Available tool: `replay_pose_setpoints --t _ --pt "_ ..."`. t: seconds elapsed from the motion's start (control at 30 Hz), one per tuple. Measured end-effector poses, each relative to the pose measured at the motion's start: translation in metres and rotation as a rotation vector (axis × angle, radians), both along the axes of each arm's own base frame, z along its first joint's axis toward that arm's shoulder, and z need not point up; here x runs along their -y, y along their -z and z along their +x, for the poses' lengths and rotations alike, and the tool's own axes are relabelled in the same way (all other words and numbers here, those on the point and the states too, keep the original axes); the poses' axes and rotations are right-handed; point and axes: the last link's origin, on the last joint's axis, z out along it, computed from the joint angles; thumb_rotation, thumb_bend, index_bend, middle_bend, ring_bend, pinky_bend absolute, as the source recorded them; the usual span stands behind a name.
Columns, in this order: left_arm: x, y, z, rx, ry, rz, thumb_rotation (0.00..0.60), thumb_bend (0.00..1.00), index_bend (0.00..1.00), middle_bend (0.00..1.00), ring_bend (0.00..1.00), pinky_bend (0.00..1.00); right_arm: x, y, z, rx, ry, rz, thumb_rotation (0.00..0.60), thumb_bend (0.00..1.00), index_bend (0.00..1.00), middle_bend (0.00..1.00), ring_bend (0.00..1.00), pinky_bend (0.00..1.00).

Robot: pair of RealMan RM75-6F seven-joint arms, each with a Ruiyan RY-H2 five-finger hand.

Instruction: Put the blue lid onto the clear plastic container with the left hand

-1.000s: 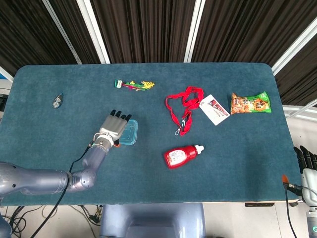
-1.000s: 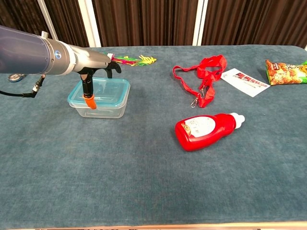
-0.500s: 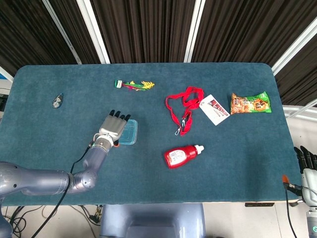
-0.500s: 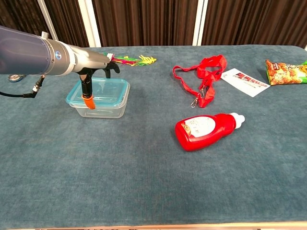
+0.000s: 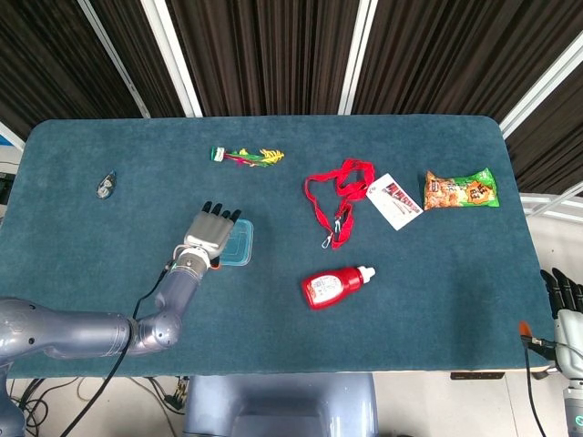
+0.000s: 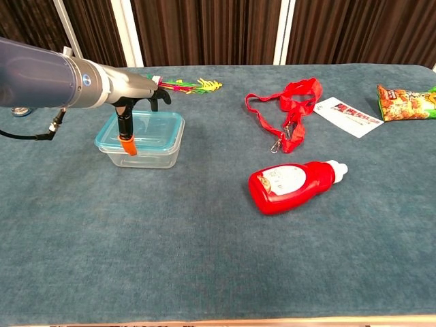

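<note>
The clear plastic container (image 6: 148, 155) stands at the table's left of centre, and the blue lid (image 6: 157, 127) lies flat on top of it. In the head view only the lid's right part (image 5: 240, 244) shows beside my left hand (image 5: 211, 233). That hand (image 6: 138, 91) rests over the lid's left side with its fingers stretched out flat. Its orange-tipped thumb hangs down in front of the container's wall. My right hand (image 5: 565, 299) stays off the table at the lower right, fingers straight, holding nothing.
A red bottle (image 5: 335, 287) lies on its side near the front centre. A red lanyard (image 5: 335, 195), a white card (image 5: 394, 202) and a snack bag (image 5: 460, 189) lie at the back right. A colourful packet (image 5: 247, 156) and a small grey object (image 5: 106, 185) lie at the back left.
The container with its lid has shifted very slightly to the left under my left hand. The right hand has not moved.
</note>
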Motion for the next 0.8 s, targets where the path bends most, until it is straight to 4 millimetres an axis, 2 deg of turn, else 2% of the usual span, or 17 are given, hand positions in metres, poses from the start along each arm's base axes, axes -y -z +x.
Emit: replay_pose_setpoints --t 0.8 --pt "0.0028 0.0063 0.0056 -0.006 0.01 0.0 0.6 0.17 0.0 0.28 0.0 0.0 0.0 -0.0004 0.0 0.001 0.0 0.0 0.6 0.39 0.06 0.04 0.03 0.0"
